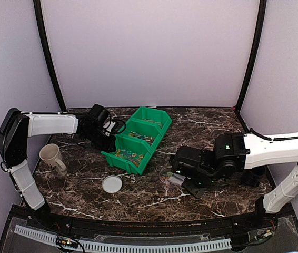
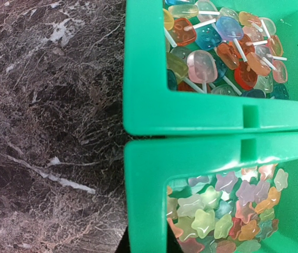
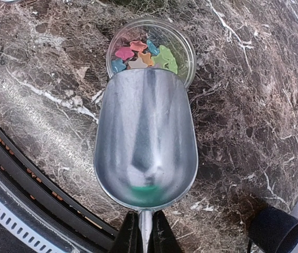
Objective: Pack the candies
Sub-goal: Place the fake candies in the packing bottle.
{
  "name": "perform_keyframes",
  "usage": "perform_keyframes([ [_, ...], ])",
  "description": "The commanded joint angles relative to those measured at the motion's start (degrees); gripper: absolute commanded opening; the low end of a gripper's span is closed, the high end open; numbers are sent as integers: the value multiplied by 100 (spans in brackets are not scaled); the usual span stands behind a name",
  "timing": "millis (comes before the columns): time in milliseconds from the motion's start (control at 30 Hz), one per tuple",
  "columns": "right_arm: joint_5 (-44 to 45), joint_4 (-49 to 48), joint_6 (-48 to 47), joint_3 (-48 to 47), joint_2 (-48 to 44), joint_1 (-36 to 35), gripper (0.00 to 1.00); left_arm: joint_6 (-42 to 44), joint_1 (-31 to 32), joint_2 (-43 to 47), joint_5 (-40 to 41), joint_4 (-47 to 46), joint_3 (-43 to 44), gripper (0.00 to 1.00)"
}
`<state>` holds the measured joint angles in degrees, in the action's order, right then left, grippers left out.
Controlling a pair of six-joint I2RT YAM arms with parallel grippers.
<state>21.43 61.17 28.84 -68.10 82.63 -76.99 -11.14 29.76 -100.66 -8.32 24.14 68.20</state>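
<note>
The candies are small star-shaped sweets (image 2: 228,205) in the green bin's (image 2: 149,105) near compartment; lollipops (image 2: 222,47) fill the one beside it. More candies (image 3: 141,55) lie in a small clear round tub (image 3: 183,39) on the table. My left gripper (image 2: 147,247) is shut on the bin's (image 1: 122,161) left wall, one finger on each side. My right gripper (image 3: 145,237) is shut on the handle of a metal scoop (image 3: 146,142). The scoop's bowl is empty and its lip overlaps the tub's near rim. In the top view the right gripper (image 1: 183,176) is right of the tub (image 1: 166,174).
A white lid (image 1: 112,184) lies flat in front of the bin. A beige mug (image 1: 51,157) stands at the left, under my left arm. A black cup (image 3: 275,232) stands near my right arm, close to the table's right edge.
</note>
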Motion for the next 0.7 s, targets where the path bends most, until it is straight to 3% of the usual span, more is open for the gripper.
perform_keyframes([
  [0, 18, 338, -135, -345, 155, -57, 0, 16, -29, 537, -296, -732, 368, 0],
  [667, 22, 819, -958, -1345, 1324, 567, 0, 26, -24, 554, -300, -725, 364, 0],
])
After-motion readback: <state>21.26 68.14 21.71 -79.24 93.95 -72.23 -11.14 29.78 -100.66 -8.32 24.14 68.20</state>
